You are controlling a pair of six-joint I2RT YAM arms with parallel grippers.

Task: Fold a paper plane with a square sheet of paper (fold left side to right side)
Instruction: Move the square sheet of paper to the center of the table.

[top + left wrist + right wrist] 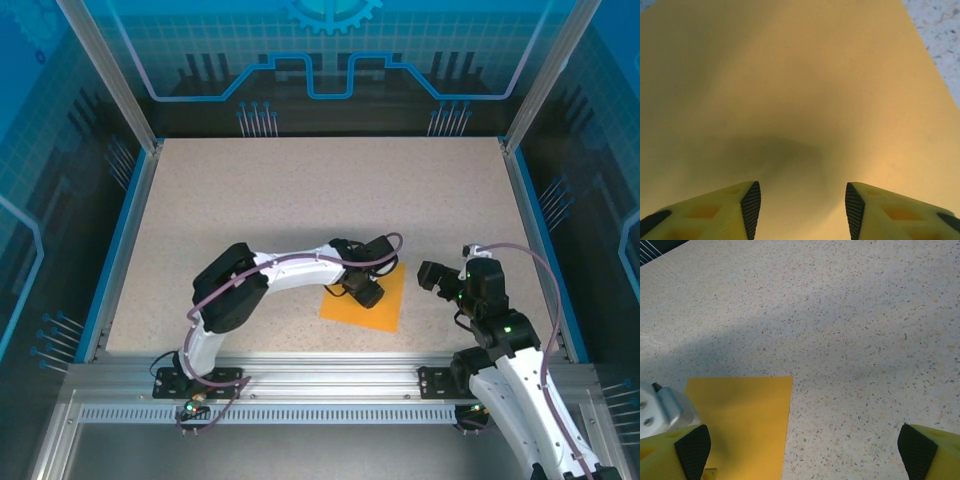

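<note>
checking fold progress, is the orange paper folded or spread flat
Spread flat, as far as shows: the orange paper lies on the table with no crease or raised flap; the left arm hides part.

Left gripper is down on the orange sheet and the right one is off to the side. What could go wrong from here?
1. The left gripper sits low over the square sheet of paper with paper on all sides of its fingers, not at an edge. Closing there may pinch up a ridge and crumple it.
2. The right gripper hangs open over the bare table beside the sheet, so nothing pins it. It could slide or turn, skewing the fold.
</note>
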